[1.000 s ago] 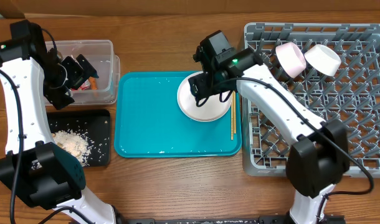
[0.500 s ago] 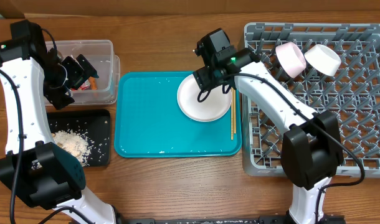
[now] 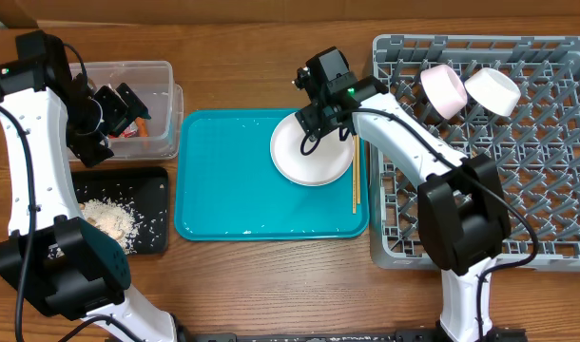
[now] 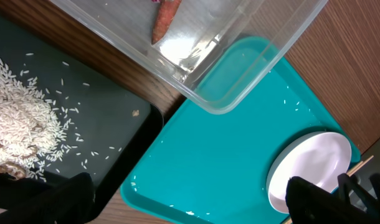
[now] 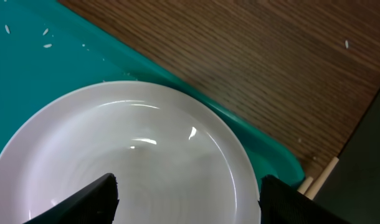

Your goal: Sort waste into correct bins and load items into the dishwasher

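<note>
done: two small bowls (image 3: 493,90) in grey plastic peg rack (image 3: 556,199)
left: round white plate (image 3: 304,166), thin wooden chopsticks (image 3: 355,185)
jaws: both apart, empty

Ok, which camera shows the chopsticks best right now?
Overhead: the chopsticks lie nearly full length along the teal tray's edge, beside the plate. Left wrist catches only short bits; right wrist only their ends, bottom right.

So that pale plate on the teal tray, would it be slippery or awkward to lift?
Probably slippery: the plate shows a glossy surface with bright glints. It looks rigid, likely breakable if dropped. Lying flat on the teal tray, its low rim gives little to pinch, so it may slide when pushed.
</note>
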Available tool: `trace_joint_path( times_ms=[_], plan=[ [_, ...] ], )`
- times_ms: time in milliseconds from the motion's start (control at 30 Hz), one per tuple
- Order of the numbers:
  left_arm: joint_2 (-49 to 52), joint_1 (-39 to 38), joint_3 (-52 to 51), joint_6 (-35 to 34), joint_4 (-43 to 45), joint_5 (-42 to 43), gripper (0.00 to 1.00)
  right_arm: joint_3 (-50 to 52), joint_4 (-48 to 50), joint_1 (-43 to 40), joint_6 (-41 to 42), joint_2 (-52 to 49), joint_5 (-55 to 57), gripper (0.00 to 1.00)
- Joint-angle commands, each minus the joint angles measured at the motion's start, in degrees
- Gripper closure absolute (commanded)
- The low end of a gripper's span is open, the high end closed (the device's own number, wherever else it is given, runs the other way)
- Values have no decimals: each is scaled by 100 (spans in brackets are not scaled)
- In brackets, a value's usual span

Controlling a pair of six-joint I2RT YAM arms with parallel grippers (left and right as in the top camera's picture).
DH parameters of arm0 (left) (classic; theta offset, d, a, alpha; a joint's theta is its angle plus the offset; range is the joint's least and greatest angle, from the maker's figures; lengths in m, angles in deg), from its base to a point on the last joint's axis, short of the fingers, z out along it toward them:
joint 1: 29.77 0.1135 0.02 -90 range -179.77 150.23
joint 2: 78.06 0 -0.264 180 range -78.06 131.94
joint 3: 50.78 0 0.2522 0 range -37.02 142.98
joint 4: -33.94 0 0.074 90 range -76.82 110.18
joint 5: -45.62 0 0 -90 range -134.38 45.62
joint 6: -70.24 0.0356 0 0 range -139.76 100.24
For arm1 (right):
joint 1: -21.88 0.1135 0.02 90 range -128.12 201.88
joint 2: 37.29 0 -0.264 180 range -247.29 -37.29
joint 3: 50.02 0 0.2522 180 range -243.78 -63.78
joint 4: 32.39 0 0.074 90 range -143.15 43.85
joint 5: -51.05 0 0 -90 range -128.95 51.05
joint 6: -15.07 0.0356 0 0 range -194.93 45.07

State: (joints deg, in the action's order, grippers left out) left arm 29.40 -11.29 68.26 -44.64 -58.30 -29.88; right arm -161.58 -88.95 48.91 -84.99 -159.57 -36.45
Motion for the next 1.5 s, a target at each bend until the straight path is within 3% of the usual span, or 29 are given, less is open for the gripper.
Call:
trace_joint_path(
  times_ms=[0, 600, 1133, 1467],
  plan=[
    [-136, -13, 107, 133, -15, -11, 0, -2, 83, -22, -140, -306, 96, 25],
    [-136, -13, 107, 133, -15, -9, 0, -4, -219, -184, -197, -754, 354, 24],
    [-136, -13, 107, 133, -15, -11, 0, -4, -1464, 461, -170, -754, -2328, 21],
    [-136, -13, 107, 133, -15, -9, 0, -4, -1521, 1274, 260, -754, -2535, 16]
  ],
)
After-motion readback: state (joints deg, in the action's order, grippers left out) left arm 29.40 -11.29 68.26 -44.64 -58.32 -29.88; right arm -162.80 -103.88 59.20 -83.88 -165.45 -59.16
